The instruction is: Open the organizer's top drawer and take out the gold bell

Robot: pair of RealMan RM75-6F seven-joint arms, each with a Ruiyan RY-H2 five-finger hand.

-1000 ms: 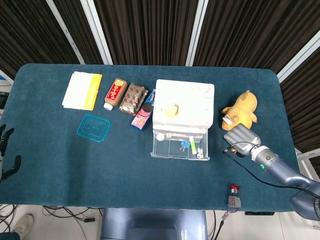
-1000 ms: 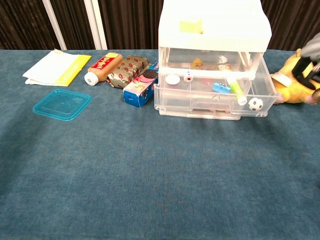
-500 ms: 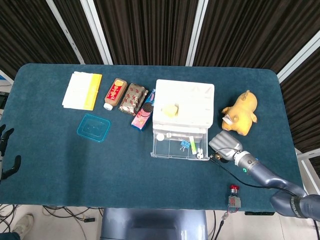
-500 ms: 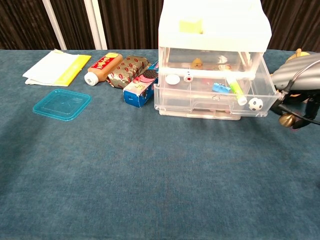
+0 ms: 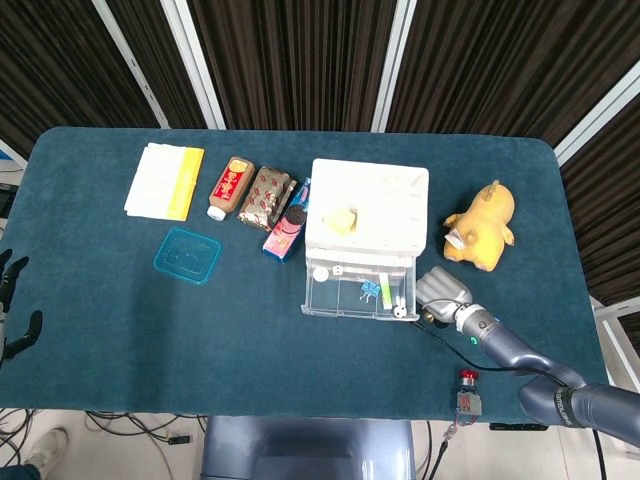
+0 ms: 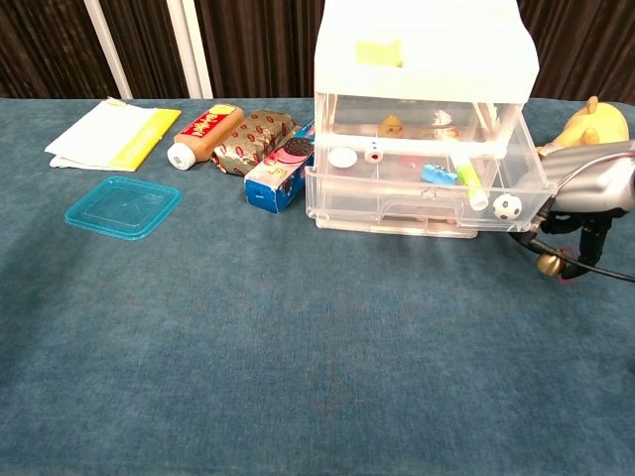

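The white organizer [image 5: 367, 205] [image 6: 427, 59] stands mid-table with one clear drawer [image 5: 360, 292] [image 6: 427, 203] pulled out toward me. My right hand [image 5: 445, 293] [image 6: 592, 193] hovers just right of the drawer's front corner, low over the cloth. In the chest view it pinches the small gold bell [image 6: 548, 264] under its dark fingers [image 6: 597, 238], close to the table. In the head view the hand hides the bell. My left hand [image 5: 12, 300] shows only as dark spread fingers at the left edge, off the table, holding nothing.
A yellow plush toy [image 5: 482, 225] [image 6: 593, 119] sits behind the right hand. A green marker [image 6: 471, 180], a tiny football [image 6: 507, 206] and a blue clip lie in the drawer. Left of the organizer are a cookie box [image 5: 287, 228], a bottle [image 5: 228, 188] and a blue lid [image 5: 187, 255]. A red button box [image 5: 469, 392] sits near the front edge.
My right hand has moved from beside the plush toy toward the drawer's right front corner and dropped lower, carrying the gold bell with it. The left hand has stayed put.
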